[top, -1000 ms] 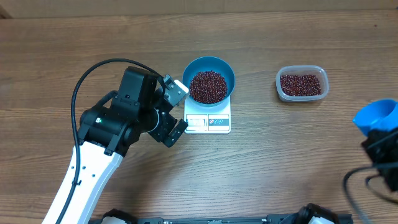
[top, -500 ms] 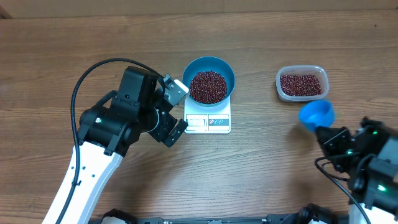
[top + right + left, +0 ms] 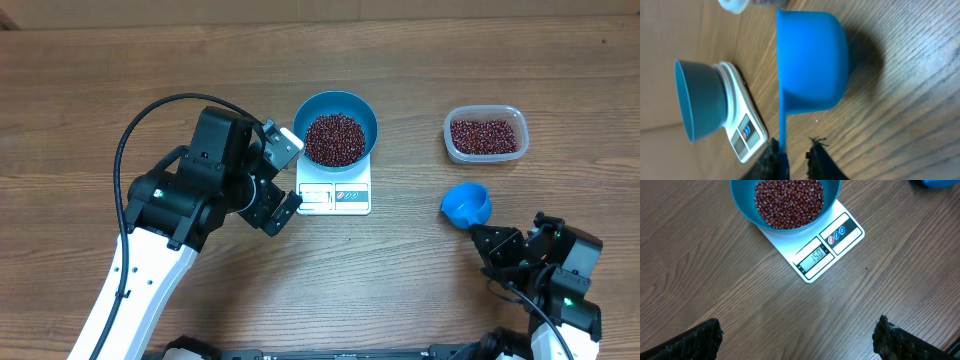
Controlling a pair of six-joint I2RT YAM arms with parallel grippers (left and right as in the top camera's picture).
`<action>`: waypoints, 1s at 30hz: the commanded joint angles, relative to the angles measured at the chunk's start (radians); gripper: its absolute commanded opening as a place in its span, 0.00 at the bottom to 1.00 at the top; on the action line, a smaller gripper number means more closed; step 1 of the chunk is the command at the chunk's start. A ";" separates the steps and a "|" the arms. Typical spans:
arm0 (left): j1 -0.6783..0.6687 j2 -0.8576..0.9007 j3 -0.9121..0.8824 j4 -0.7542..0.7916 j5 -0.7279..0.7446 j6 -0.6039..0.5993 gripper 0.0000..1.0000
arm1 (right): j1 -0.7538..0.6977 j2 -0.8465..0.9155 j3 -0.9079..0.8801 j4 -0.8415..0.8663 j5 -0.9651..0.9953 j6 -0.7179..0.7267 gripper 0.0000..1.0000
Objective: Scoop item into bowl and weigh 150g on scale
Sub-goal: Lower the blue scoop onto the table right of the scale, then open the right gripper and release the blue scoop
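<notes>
Wooden surface (image 3: 420, 60): carries all the items listed below.

Left arm (image 3: 150, 260): white and black, reaching in from the near left corner. Its head stands just left of the scale. The left fingers (image 3: 695, 342) are spread wide apart with bare wood between them, and they hold nothing and touch nothing.

Right arm (image 3: 560, 290): at the near right corner, pointed toward the middle of the surface. The right fingers (image 3: 817, 157) stand slightly apart. The scoop's thin handle (image 3: 782, 125) passes between them, close against one finger with a gap of wood showing before the other. No clamp is seen.

Bowl (image 3: 371, 122): bright blue, round and deep. It sits upright on the rear part of the scale, about midway between the left and right edges and nearer the far edge than the near one.

Scale (image 3: 335, 197): white, flat and rectangular. Its front strip faces the near edge and juts out from under the bowl.

Tub (image 3: 448, 135): clear with rounded corners, in the right half of the surface and level with the bowl, well apart from it. It holds a shallow layer of the same beans.

Scoop (image 3: 465, 203): small and blue, resting on the surface on the near side of the tub. Its cup is toward the tub and its handle toward the near right corner. Nothing lies in the cup.

Beans (image 3: 334, 138): dark red-brown, heaped in the bowl and filling most of it.

Display (image 3: 815, 256): appears to read 150.
</notes>
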 commanded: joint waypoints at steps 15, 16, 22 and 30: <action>-0.002 -0.006 0.020 0.000 0.010 -0.014 1.00 | -0.004 -0.012 0.019 -0.155 0.341 -0.033 1.00; -0.002 -0.006 0.020 0.000 0.010 -0.014 1.00 | -0.004 -0.012 0.020 -0.129 0.326 -0.047 1.00; -0.001 -0.006 0.020 0.000 0.010 -0.014 1.00 | -0.004 -0.012 0.145 -0.105 0.006 -0.131 1.00; -0.002 -0.006 0.020 0.000 0.010 -0.014 0.99 | -0.006 -0.012 0.301 -0.133 -0.206 -0.131 1.00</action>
